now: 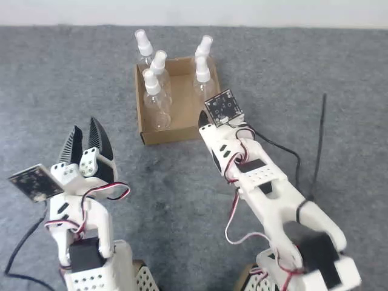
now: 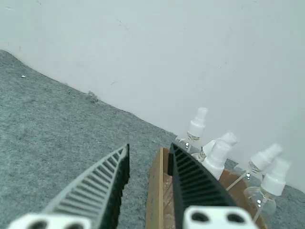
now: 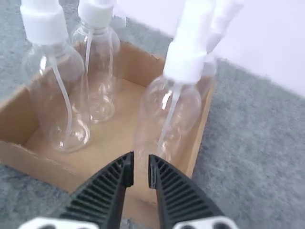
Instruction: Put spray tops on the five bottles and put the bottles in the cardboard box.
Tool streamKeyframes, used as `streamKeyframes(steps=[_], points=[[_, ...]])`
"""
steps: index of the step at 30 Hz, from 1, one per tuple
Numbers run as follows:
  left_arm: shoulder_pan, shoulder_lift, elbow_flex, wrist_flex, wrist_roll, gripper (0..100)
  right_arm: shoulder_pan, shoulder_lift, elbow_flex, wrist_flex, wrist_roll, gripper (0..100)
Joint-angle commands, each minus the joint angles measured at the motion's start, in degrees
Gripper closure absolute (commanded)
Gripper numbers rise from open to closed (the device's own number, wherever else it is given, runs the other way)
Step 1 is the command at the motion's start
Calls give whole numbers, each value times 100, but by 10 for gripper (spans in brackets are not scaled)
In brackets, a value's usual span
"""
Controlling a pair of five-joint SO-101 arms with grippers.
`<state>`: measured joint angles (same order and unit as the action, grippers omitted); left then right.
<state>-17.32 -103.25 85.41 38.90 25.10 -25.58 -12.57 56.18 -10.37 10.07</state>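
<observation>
**A:** Where do the bottles stand?

**B:** All five wear white spray tops [image 1: 151, 82], so the capping looks done. Three are upright inside the cardboard box [image 1: 176, 137]: the front-left bottle [image 1: 159, 109], the middle-left bottle [image 1: 163, 82] just behind it, and the right-hand bottle [image 1: 205, 90] against the opposite wall.

**A:** And the other two?

**B:** The far-left bottle [image 1: 145, 59] and the far-right bottle [image 1: 203, 56] seem to stand inside the box too, at its back corners. From above I can't be certain they are inside it, but the right wrist view suggests it for the far-right one.

**A:** So what remains?

**B:** By my reckoning, nothing. There is open floor in the middle of the box.

**A:** The arms?

**B:** The right end effector [image 3: 141, 168] sits at the box's near wall, facing the right-hand bottle. Its jaws are nearly closed, with only a thin slit and nothing in it. The left end effector [image 1: 85, 128] is well apart from the box, over bare bench to its left, jaws parted in a moderate V and holding nothing.
</observation>
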Motion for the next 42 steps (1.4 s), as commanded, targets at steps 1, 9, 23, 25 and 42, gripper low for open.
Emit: streamKeyframes(steps=[1,9,23,25,42], points=[[-18,-105,-435,26,-35,867,57,-804,132,171,53,992],[-18,-105,-435,26,-35,867,40,-1903,589,541,44,992],[-18,-105,-435,26,-35,867,31,-3398,1231,549,35,992],[-18,-105,-435,26,-35,867,31,-3609,1327,549,35,992],[-9,-105,-426,26,-35,867,40,-5147,1943,567,-475,992]])
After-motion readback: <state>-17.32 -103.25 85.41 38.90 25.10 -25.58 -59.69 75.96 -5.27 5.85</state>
